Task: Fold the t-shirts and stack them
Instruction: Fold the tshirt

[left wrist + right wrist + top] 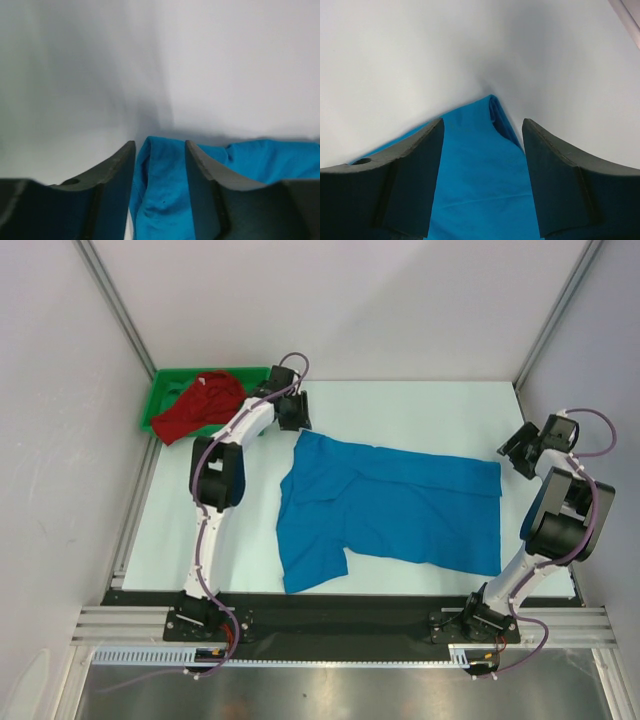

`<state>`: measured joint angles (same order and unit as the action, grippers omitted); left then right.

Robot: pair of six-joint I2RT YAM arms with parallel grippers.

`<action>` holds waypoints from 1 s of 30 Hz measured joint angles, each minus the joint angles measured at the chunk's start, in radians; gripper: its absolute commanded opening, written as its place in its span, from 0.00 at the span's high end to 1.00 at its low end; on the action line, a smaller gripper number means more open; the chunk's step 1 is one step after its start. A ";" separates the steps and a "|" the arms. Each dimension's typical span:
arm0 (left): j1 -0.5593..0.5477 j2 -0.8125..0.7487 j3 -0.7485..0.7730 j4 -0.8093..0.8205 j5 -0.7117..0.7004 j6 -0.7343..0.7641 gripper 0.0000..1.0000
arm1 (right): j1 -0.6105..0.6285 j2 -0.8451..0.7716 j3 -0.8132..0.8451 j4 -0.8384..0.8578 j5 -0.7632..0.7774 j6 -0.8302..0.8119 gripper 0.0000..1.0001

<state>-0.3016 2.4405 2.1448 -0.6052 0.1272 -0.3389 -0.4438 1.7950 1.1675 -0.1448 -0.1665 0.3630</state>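
Observation:
The bright blue t-shirt (400, 505) lies spread flat on the white table, partly folded, with a sleeve toward the front left. The red t-shirt (200, 405) lies bunched in the green tray (160, 390) at the back left. My left gripper (298, 424) is open just above the blue shirt's back left corner; in the left wrist view (160, 145) blue cloth (162, 200) shows between the fingers. My right gripper (516, 454) is open over the shirt's back right corner; the right wrist view (482, 122) shows that corner (475, 175) between the fingers.
Grey enclosure walls with metal posts (115, 310) close in the table on the left, back and right. The black rail (340, 605) with the arm bases runs along the near edge. White table surface (420, 410) lies behind the blue shirt.

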 measured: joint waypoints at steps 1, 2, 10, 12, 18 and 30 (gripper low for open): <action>0.002 0.005 0.003 -0.001 0.003 -0.003 0.56 | -0.001 0.003 0.000 0.001 0.000 -0.002 0.32; 0.005 0.008 0.004 -0.002 0.008 -0.006 0.57 | -0.003 0.006 0.000 0.001 0.000 -0.003 0.32; 0.012 0.015 -0.029 0.025 0.081 -0.049 0.57 | -0.004 0.021 0.023 -0.004 0.015 -0.024 0.27; 0.012 0.015 -0.040 0.027 0.095 -0.058 0.66 | -0.004 0.034 0.037 -0.006 0.024 -0.029 0.26; 0.015 0.013 -0.063 0.050 0.090 -0.074 0.92 | -0.005 0.094 0.070 -0.016 0.041 -0.049 0.34; 0.029 -0.087 -0.239 0.156 0.041 -0.119 1.00 | 0.014 0.167 0.106 -0.014 0.007 -0.073 0.44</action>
<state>-0.2729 2.3535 1.9060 -0.4488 0.1680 -0.4580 -0.4301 1.9625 1.2732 -0.1593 -0.1593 0.2901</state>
